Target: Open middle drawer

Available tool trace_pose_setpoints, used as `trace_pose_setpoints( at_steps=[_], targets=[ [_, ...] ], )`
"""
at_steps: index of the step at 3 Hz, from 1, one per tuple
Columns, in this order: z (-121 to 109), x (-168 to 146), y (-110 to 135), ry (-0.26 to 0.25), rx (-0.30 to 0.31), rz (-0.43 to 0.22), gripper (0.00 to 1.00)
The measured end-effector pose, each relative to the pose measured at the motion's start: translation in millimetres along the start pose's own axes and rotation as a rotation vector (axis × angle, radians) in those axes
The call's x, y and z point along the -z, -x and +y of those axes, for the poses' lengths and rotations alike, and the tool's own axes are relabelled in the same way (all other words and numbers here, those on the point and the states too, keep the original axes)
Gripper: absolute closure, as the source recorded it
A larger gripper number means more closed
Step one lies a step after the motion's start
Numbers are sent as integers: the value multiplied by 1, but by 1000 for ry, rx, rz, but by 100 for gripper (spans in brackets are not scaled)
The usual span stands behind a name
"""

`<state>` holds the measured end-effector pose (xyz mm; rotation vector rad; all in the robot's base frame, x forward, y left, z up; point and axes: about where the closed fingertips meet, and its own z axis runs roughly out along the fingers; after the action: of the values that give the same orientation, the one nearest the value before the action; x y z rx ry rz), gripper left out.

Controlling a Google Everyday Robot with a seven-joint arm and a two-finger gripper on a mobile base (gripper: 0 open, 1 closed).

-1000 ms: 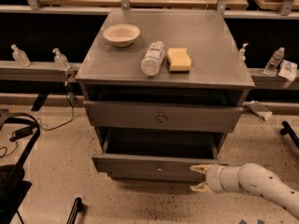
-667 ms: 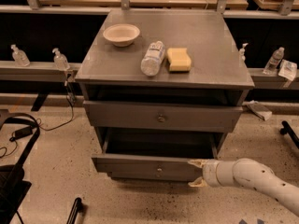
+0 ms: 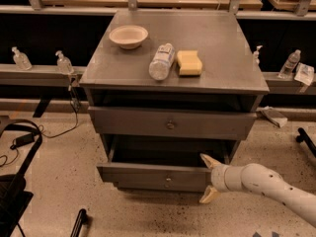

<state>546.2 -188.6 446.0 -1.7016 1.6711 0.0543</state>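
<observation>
The middle drawer (image 3: 158, 176) is a grey metal front with a small round knob (image 3: 168, 179), pulled partly out below the larger top drawer front (image 3: 170, 124). Its dark tray interior shows behind the front. My gripper (image 3: 207, 177), on a white arm coming in from the lower right, is at the right end of the middle drawer front. It is open: one cream finger (image 3: 209, 160) stands above the front's top edge and the other below its bottom edge. A sliver of a lower front shows beneath the middle drawer.
On the cabinet top (image 3: 222, 38) lie a white bowl (image 3: 128, 36), a plastic bottle (image 3: 161, 61) on its side and a yellow sponge (image 3: 189, 63). Small bottles stand on the rails at both sides. A black chair base (image 3: 15, 201) is at the lower left on the speckled floor.
My gripper has shifted slightly left onto the drawer's right end and its fingers have spread wider apart. The drawer stays about where it was.
</observation>
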Motion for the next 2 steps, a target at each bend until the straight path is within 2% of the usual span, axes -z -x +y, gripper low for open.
trace_pose_setpoints(
  at_steps=[1, 2],
  targets=[
    [5, -13, -11, 21, -31, 12, 0],
    [23, -22, -18, 62, -54, 15, 16]
  ],
)
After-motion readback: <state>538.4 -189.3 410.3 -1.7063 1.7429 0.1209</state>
